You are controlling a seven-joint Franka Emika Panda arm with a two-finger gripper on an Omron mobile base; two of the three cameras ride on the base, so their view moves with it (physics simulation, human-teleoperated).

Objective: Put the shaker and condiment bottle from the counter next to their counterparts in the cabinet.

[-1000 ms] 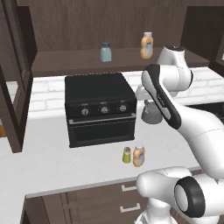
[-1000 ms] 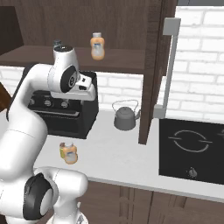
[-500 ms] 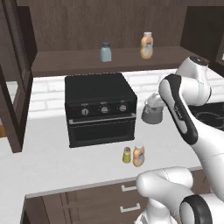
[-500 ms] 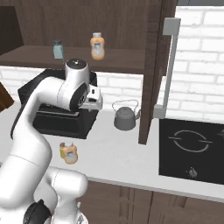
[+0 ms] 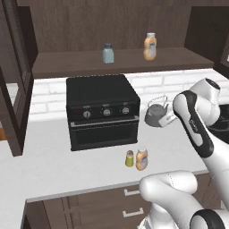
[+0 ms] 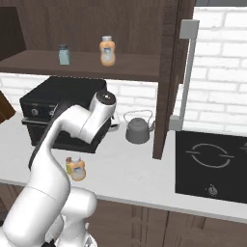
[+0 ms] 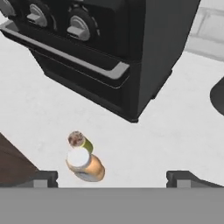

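Arm swung right; two shakers (image 5: 129, 158) (image 5: 108, 53), two bottles (image 5: 142, 159) (image 5: 150, 46).

I'm working in a home kitchen: my counter (image 5: 49, 165) carries a black toaster oven (image 5: 102, 112), with a grey kettle (image 6: 138, 129) right of it, a black cooktop (image 6: 212, 164) beyond, and a brown cabinet (image 5: 129, 60) above it against white brick.
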